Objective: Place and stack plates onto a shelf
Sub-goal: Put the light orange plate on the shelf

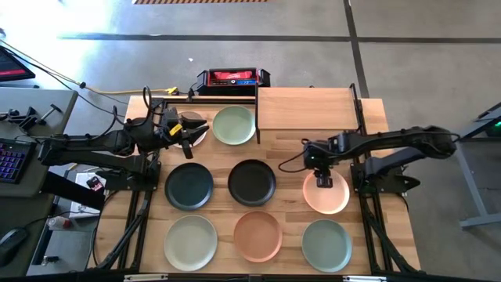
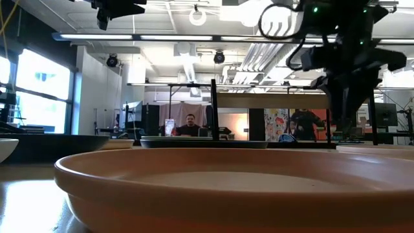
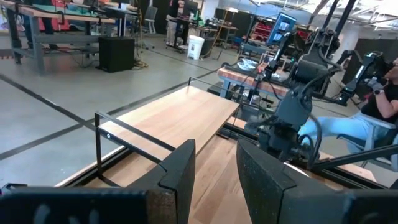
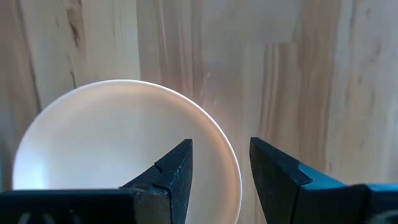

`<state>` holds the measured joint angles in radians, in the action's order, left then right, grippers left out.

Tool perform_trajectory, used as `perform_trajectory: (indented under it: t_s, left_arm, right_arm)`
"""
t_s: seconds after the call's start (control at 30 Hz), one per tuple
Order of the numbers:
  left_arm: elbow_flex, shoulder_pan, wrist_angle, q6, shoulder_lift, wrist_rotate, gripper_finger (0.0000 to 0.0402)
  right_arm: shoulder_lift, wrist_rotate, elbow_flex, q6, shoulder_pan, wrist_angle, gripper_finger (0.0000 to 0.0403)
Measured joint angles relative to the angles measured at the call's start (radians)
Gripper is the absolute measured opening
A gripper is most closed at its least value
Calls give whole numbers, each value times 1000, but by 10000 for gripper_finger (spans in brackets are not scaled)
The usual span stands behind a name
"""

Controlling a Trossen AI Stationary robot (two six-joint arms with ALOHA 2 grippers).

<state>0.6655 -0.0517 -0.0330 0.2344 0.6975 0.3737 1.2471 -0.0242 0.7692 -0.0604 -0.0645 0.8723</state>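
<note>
no plate yet on the shelf (image 1: 305,110), a rectangular light-wood board on thin black metal legs at the far side of the wooden surface (image 1: 376,219); bare in the high view and again in the left wrist view. by the look of it, barely started: all placing and stacking left to do.

still spread flat on the surface: round matte pale green plate (image 1: 233,124) just beside the shelf's left end, dark teal plate (image 1: 189,187), black plate (image 1: 251,182), peach plate (image 1: 327,193), pale sage plate (image 1: 190,241), terracotta plate (image 1: 257,235) and grey-green plate (image 1: 326,244). partly hidden under the left arm, a pinkish plate (image 1: 197,138), colour hard to be sure of.

right hand (image 1: 322,180) hanging over the far rim of the peach plate, pointing down, fingers parted to a narrow gap and holding nothing; in the right wrist view, one finger over the plate's inside, the other outside its rim, apparently straddling the edge. whether touching or above, not clear. probably lining up for a rim pinch.

left hand (image 1: 188,143) raised above the pinkish plate, aimed across toward the shelf, fingers slightly apart, empty.

likely next: closing on the peach rim and carrying it to the shelf; thin, shallow rim, so some risk of slipping.
</note>
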Motion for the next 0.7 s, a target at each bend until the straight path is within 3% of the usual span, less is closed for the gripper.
perform_trajectory:
  t_s: [0.37, 0.7]
  left_arm:
    - [0, 0, -1, -1, 0, 0, 105]
    - [0, 0, -2, -1, 0, 0, 105]
  right_arm:
    - [187, -2, 0, -54, 0, -37, 140]
    - [296, 77, 0, -53, 0, -67, 140]
